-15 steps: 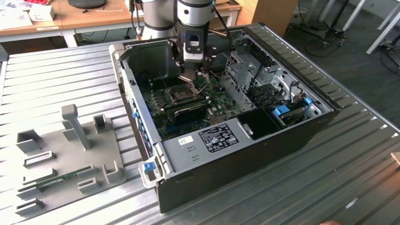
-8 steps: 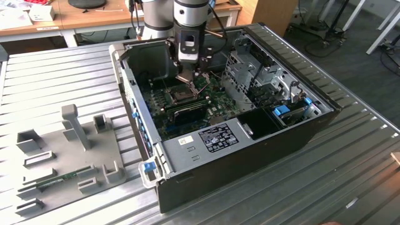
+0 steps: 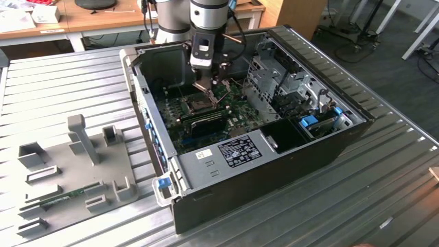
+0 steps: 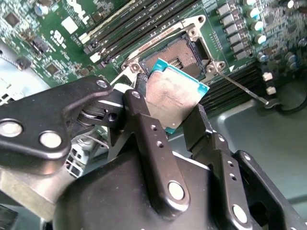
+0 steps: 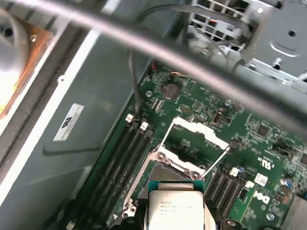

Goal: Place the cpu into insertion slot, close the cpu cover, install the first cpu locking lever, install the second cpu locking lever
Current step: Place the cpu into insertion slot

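My gripper (image 4: pixel 170 108) is shut on the cpu (image 4: pixel 175 96), a flat square chip with a dull silver top and a teal edge, pinched by two opposite sides. It hangs tilted just above the insertion slot (image 4: pixel 180 53), whose dark contact field lies bare inside a silver rim. In the first wrist view the cpu (image 5: pixel 175 211) sits between the fingertips, and the cpu cover (image 5: pixel 195 138) stands raised beyond it. A thin locking lever (image 4: pixel 238 87) sticks out unlatched beside the slot. In the exterior view the gripper (image 3: pixel 207 85) is low inside the open computer case, over the insertion slot (image 3: pixel 199 105).
Long black memory slots (image 4: pixel 139 28) run beside the socket. The case walls (image 3: pixel 144 98) and the silver drive cage (image 3: pixel 274 82) hem in the arm. A grey fixture plate (image 3: pixel 75 170) lies on the ribbed metal table at the exterior view's left.
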{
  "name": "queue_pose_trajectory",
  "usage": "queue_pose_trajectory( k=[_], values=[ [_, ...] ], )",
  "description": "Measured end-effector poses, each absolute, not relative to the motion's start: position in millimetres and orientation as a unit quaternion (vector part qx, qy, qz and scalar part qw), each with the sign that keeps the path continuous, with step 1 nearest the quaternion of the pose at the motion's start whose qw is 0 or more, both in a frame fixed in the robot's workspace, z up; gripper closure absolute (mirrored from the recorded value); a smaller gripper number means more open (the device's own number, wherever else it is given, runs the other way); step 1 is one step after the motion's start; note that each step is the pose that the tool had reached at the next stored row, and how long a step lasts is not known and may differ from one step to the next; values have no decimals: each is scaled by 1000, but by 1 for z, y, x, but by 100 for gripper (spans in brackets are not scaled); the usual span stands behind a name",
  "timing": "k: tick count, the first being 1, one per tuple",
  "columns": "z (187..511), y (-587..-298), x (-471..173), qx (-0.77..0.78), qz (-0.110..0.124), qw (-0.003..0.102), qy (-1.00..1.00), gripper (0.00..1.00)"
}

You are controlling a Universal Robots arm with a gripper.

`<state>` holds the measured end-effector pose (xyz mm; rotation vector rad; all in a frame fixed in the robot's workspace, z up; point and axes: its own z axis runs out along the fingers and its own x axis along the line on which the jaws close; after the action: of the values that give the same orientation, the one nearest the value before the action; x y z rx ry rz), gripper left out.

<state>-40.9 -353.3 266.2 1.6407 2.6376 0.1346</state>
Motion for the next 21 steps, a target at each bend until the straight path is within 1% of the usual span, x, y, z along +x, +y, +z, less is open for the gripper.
queue_pose_trajectory(
  k=[21],
  values=[
    [264, -353, -41, 663, 40, 23, 747, 46]
  ],
)
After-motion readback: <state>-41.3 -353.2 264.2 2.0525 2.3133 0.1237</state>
